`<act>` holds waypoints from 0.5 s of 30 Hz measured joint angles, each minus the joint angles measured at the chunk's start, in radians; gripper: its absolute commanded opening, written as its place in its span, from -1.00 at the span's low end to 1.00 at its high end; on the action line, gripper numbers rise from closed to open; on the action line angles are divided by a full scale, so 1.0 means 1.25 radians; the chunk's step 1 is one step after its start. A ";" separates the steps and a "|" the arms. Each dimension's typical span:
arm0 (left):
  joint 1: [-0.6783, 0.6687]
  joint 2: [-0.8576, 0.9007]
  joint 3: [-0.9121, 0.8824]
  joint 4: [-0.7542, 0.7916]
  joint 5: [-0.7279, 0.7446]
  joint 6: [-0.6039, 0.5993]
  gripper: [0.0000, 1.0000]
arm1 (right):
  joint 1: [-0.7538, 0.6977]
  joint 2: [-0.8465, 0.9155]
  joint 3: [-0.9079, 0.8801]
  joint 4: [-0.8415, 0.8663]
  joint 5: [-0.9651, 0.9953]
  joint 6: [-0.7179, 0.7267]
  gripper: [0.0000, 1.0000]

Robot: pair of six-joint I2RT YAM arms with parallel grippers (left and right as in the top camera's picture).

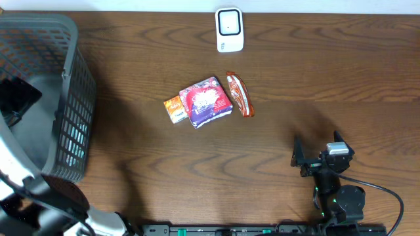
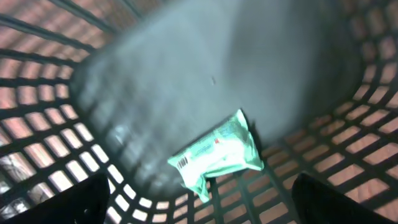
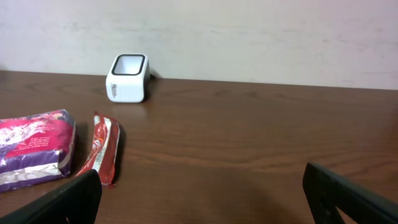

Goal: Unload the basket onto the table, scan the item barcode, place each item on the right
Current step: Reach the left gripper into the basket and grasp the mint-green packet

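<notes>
Green packet (image 2: 217, 158) lies on basket (image 2: 37, 93) floor; left jaws wide apart, empty. Right jaws likewise.

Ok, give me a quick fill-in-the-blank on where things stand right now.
The green packet lies in the ____.
The pink packet lies between the orange packet and the ____ bar.
The right gripper is open and holds ____.
The scanner has a ____ casing.
Missing words: basket; red; nothing; white.

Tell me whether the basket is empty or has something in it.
Not empty. The left wrist view shows a green packet lying on the floor of the basket, its barcode facing up.
</notes>
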 measured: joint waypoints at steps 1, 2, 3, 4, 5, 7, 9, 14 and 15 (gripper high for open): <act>0.002 0.015 0.000 -0.004 0.016 0.012 0.87 | 0.000 0.000 0.000 0.000 0.000 0.000 0.98; 0.004 0.031 0.000 -0.008 0.033 0.026 0.86 | 0.000 0.000 0.000 0.000 0.000 0.000 0.98; 0.004 0.043 -0.002 -0.008 0.045 0.038 0.86 | 0.000 0.000 0.000 0.000 0.000 0.000 0.98; 0.003 0.054 -0.007 -0.008 0.056 0.048 0.86 | 0.000 0.000 0.000 0.000 0.000 0.000 0.98; 0.003 0.064 -0.016 -0.008 0.066 0.060 0.86 | 0.000 0.000 0.000 0.000 0.000 0.000 0.98; 0.002 0.079 -0.038 -0.006 0.079 0.073 0.86 | 0.000 0.000 0.000 0.000 0.000 0.000 0.98; 0.002 0.089 -0.065 -0.001 0.087 0.085 0.86 | 0.000 0.000 0.000 0.000 0.000 0.000 0.98; 0.002 0.097 -0.147 0.043 0.089 0.112 0.86 | 0.000 0.000 0.000 0.000 0.000 0.000 0.98; 0.002 0.097 -0.160 0.052 0.089 0.115 0.86 | 0.000 0.000 0.000 0.000 0.000 0.000 0.98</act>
